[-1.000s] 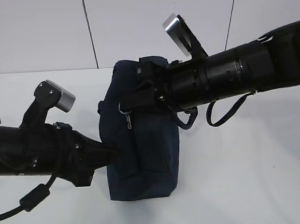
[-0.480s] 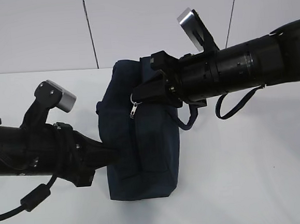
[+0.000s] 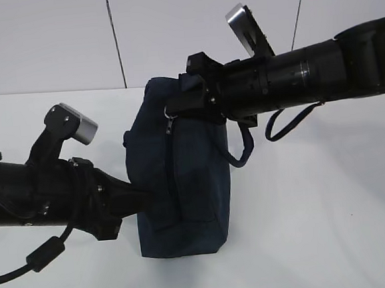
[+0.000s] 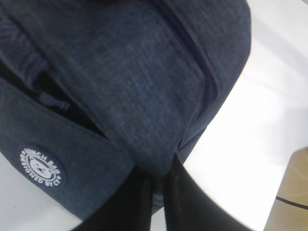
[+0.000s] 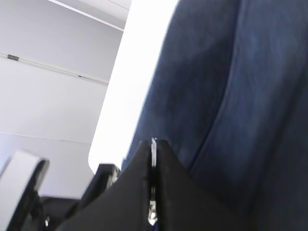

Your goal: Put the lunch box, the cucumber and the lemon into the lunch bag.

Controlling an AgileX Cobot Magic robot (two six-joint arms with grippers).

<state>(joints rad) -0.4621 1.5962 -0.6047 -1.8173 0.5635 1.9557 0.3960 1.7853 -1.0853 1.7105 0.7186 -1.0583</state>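
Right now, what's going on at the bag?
Both arms are on the lunch bag, which stands upright on the table. The left gripper is shut on the bag's fabric low on its side. The right gripper is shut on the silver ring pull of the zipper near the top. Lunch box, cucumber and lemon aren't visible.

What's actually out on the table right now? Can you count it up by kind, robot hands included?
Bags: 1, the navy lunch bag
Ring pulls: 1, the silver ring pull on the bag's zipper
Grippers: 2, the left gripper shut on the bag's fabric, the right gripper shut on the ring pull
Food or boxes: 0 in view
Total: 4
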